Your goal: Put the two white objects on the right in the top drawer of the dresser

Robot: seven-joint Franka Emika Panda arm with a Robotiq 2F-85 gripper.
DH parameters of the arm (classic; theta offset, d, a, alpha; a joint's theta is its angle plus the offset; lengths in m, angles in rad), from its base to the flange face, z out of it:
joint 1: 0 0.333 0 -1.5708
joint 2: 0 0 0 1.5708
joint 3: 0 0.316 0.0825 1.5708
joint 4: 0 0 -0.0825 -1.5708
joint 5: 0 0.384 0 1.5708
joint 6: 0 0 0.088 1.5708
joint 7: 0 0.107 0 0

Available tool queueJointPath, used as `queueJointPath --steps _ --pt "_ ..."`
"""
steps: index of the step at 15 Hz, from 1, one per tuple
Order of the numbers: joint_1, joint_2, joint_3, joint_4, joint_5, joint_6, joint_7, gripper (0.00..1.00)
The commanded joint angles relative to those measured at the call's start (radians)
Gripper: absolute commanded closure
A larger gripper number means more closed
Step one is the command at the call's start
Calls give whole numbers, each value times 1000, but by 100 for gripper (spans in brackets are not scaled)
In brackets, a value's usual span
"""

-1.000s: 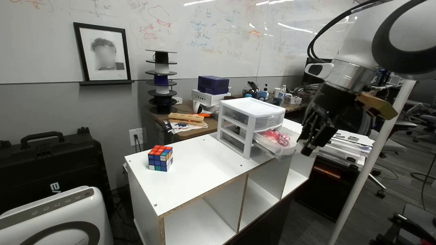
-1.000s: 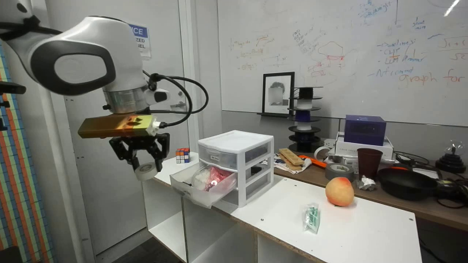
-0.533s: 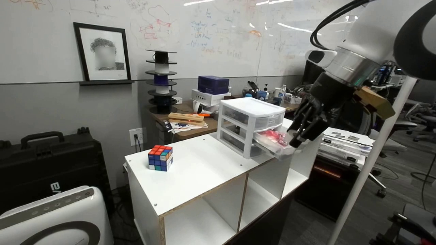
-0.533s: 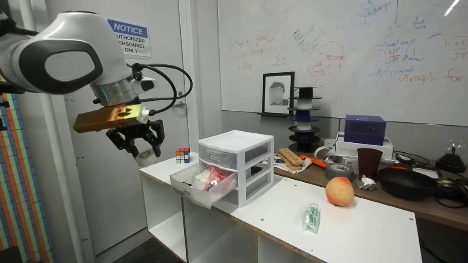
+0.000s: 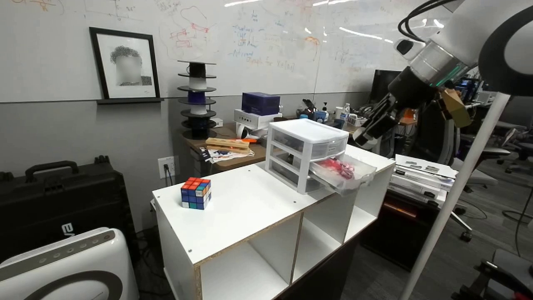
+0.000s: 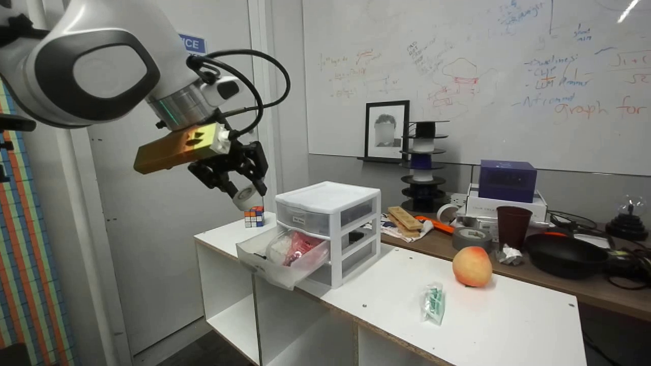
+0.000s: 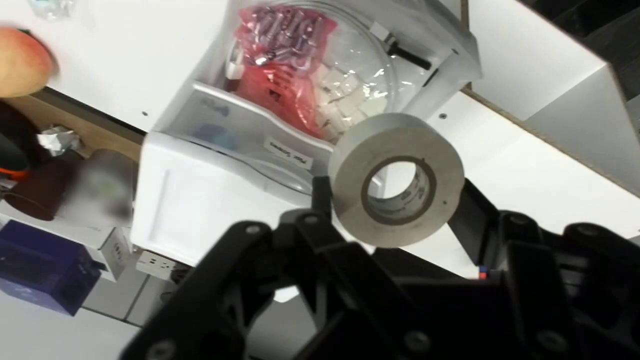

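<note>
My gripper is shut on a white tape roll, with a finger on either side of it. The roll also shows in the wrist view. It is in the air, apart from the dresser, near its front. The dresser's top drawer is shut and bears a label. The drawer below it is pulled out. It holds a red bag and white pieces in clear wrapping. I cannot make out a second loose white object.
The dresser stands on a white cubby shelf. A puzzle cube is on it, and so are a peach and a green packet. A desk behind holds a pan, a cup and boxes.
The gripper has risen with the tape roll and tilted. In an exterior view it has moved right, closer to the dresser. The drawers have not moved.
</note>
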Motion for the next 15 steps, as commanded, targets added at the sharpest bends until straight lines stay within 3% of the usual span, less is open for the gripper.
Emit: queueJointPath --steps 1,2,5,8,9,14,15 --pt "-82 113 5 34 -91 113 83 66" --pt "-128 145 36 43 -94 126 85 66" --pt "-183 228 57 82 -124 135 119 66" --pt "-174 293 59 131 -118 125 146 66" --pt "-135 308 28 146 -106 116 146 66" --pt "-121 348 74 161 -54 53 146 66" --pt "-127 347 98 155 -23 33 125 16"
